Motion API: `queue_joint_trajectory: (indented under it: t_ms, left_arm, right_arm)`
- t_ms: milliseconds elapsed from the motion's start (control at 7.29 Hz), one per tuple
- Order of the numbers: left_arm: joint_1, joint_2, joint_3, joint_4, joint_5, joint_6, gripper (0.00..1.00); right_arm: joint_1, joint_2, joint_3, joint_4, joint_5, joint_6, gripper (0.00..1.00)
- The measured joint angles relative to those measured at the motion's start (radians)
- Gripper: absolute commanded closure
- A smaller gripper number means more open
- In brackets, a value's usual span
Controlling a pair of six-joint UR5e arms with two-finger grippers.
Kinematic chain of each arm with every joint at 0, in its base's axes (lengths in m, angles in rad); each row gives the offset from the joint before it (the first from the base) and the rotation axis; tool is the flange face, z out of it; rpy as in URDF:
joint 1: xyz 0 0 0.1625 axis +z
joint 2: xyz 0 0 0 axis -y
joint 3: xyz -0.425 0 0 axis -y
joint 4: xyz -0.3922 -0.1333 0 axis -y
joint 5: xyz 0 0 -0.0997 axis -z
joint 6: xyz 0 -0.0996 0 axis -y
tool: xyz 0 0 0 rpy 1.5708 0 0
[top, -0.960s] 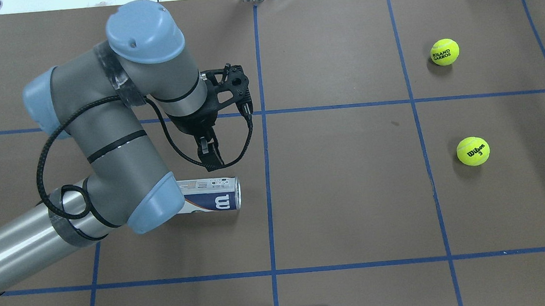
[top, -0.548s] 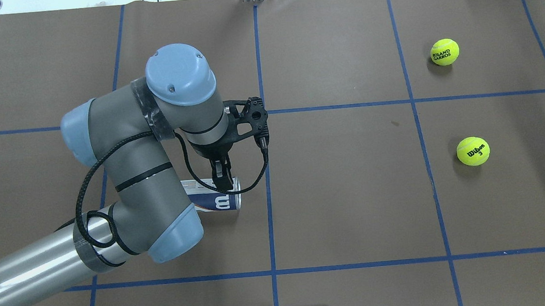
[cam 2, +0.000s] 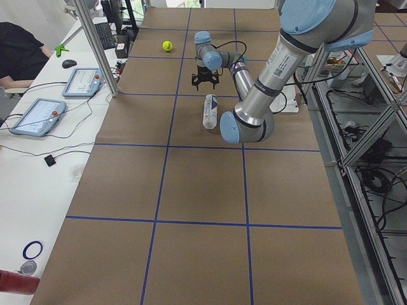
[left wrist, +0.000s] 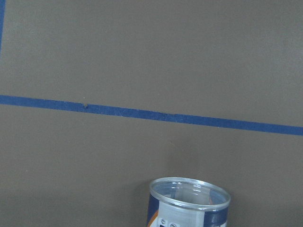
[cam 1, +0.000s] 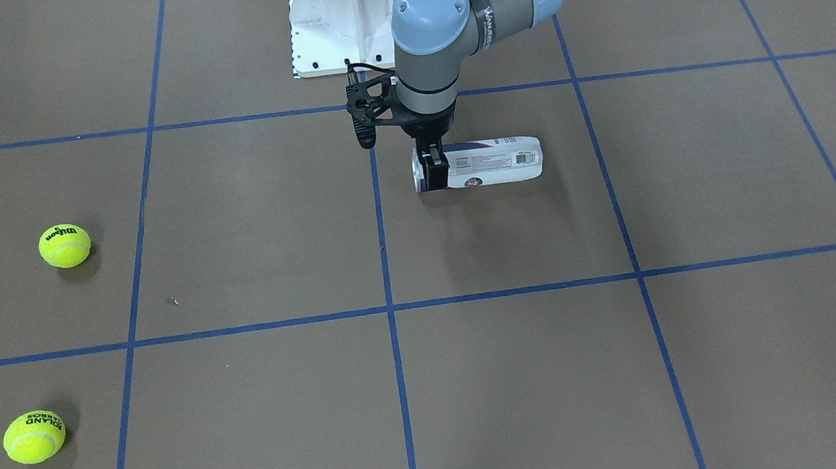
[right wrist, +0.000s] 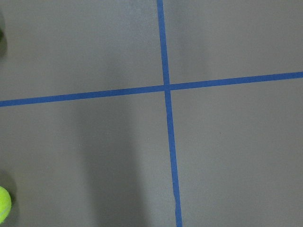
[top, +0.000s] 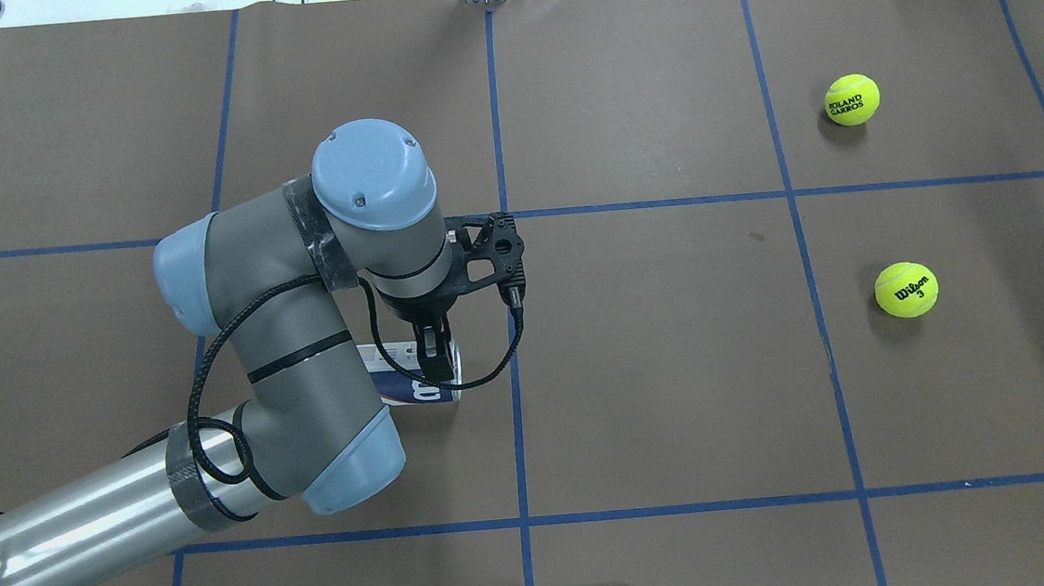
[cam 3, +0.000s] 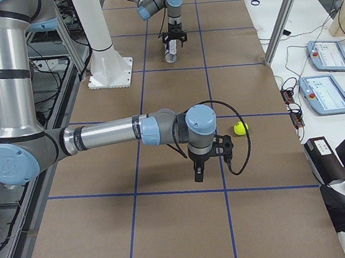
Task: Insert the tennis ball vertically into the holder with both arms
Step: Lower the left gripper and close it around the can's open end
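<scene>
Plainly, jaws of the left arm hang at the mouth of the holder; spread wide, not pinching

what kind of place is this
Probably a robotics lab workcell: a paper-covered table marked with a blue tape grid, touchscreen pendants on a side bench, and a metal frame post beside the table.

The left arm has grey shells, a silver forearm tube, rounded light blue joint caps with small screw holes, and a looped black braided cable.
</scene>
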Motion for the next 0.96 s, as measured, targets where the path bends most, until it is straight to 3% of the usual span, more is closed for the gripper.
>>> queue_joint_trajectory:
  t_ms: [960]
  left_arm:
    - [0.017,0.011,0.048,-0.076,0.002,0.0,0.01]
  right_arm:
    - [0.0,-0.002,-0.003,0.0,-0.001,0.0,0.01]
